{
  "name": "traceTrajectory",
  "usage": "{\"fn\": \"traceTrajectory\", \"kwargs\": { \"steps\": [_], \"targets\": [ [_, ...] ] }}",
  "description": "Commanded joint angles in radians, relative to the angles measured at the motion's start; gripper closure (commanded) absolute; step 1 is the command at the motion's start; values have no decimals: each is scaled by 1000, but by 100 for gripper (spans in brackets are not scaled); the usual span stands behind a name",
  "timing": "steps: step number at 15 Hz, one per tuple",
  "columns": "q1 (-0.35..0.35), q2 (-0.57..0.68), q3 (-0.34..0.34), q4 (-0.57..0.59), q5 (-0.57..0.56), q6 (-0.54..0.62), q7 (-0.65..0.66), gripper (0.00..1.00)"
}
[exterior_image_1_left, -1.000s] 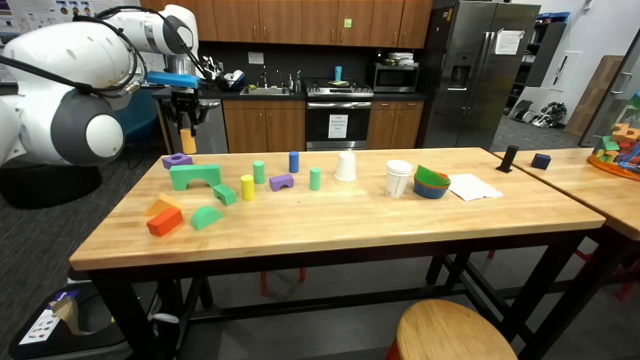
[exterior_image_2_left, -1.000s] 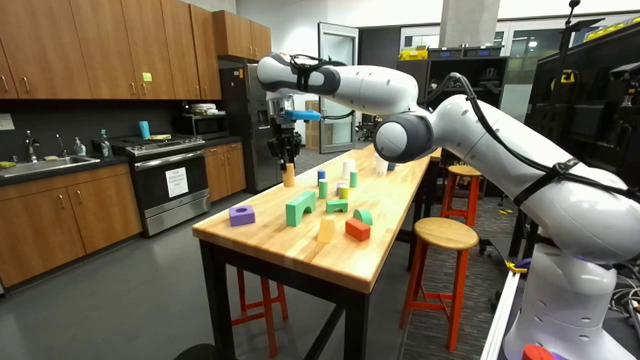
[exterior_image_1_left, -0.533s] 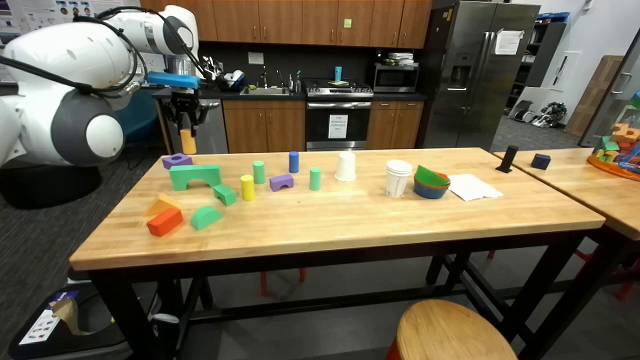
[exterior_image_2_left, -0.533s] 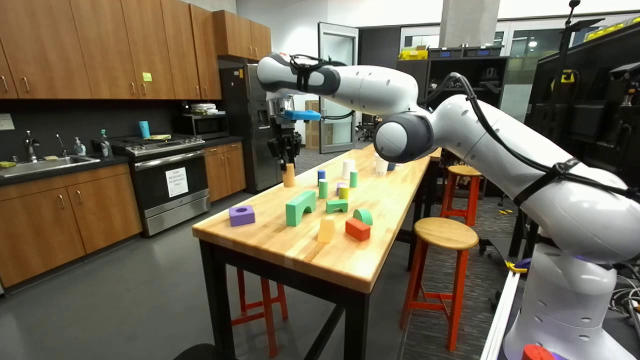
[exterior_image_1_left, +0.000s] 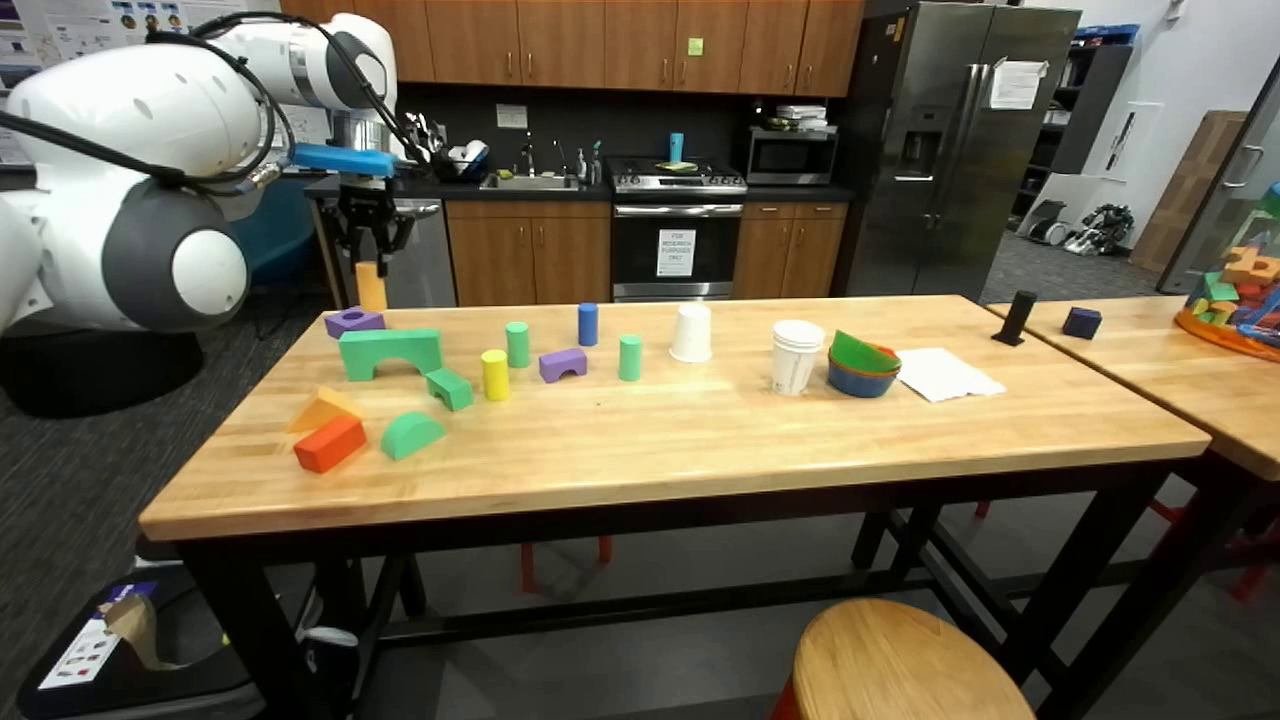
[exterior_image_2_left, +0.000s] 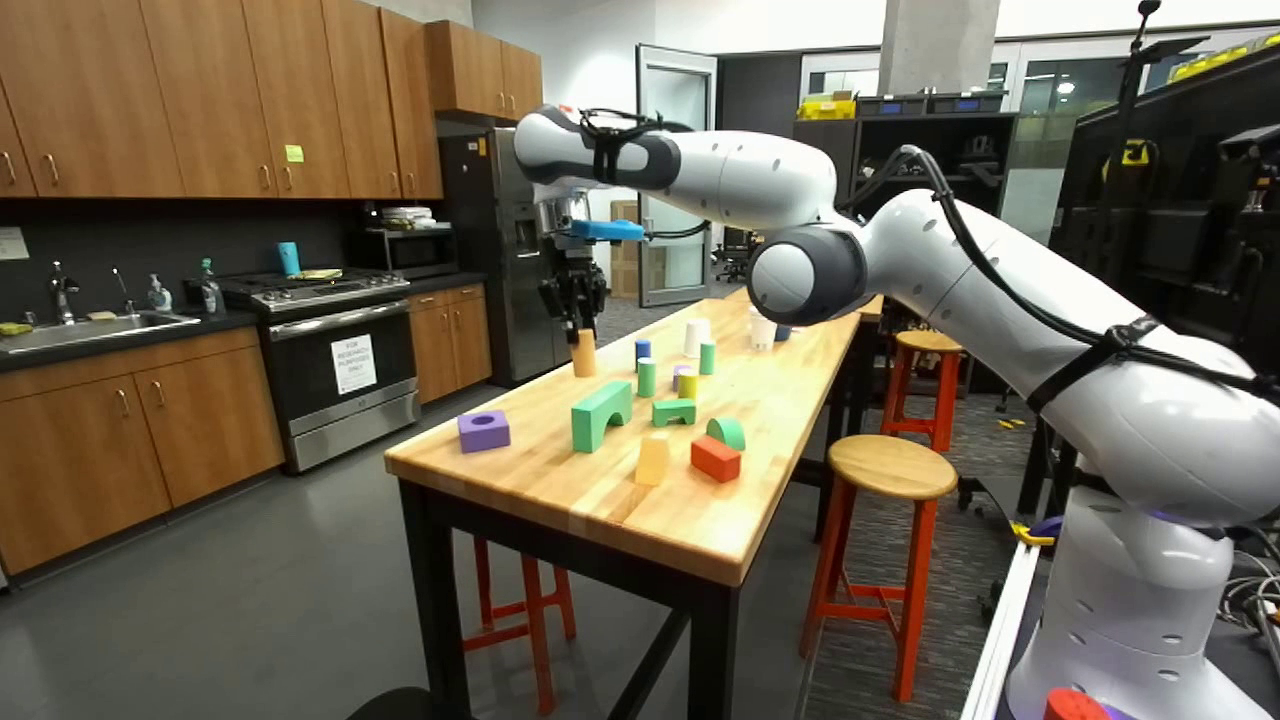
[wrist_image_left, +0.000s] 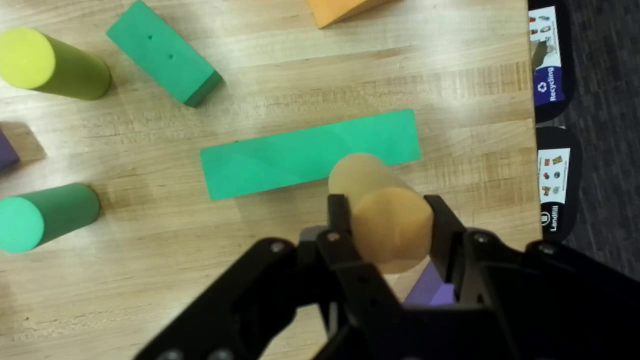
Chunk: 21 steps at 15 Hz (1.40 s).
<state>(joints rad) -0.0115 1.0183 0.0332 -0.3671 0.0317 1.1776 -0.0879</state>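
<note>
Cabinets (exterior_image_1_left: 560, 42) in both exterior views only, pincer (wrist_image_left: 387, 216) clasping orange cylinder (exterior_image_2_left: 584, 356), seemingly aloft

Here's my gripper (wrist_image_left: 390, 219), mostly matt, and the orange cylinder (wrist_image_left: 391, 232), smooth and matt too; glossy, grained wood on the tabletop (exterior_image_1_left: 740, 435), sheeny metal on the fridge (exterior_image_1_left: 945, 165)!

The white arm (exterior_image_2_left: 750, 175) is bent, its wrist (exterior_image_2_left: 558, 212) pointing down. Below, the black fingers (wrist_image_left: 444, 226) are clamped (a gap between them).
</note>
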Motion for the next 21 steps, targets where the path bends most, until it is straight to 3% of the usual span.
{"fn": "traceTrajectory", "kwargs": {
  "steps": [1,8,21],
  "targets": [
    [-9,-10,10,0,13,-60,-11,85],
    [-9,-1,10,-1,17,-109,-3,85],
    [8,42,4,-16,5,-56,-9,85]
  ]
}}
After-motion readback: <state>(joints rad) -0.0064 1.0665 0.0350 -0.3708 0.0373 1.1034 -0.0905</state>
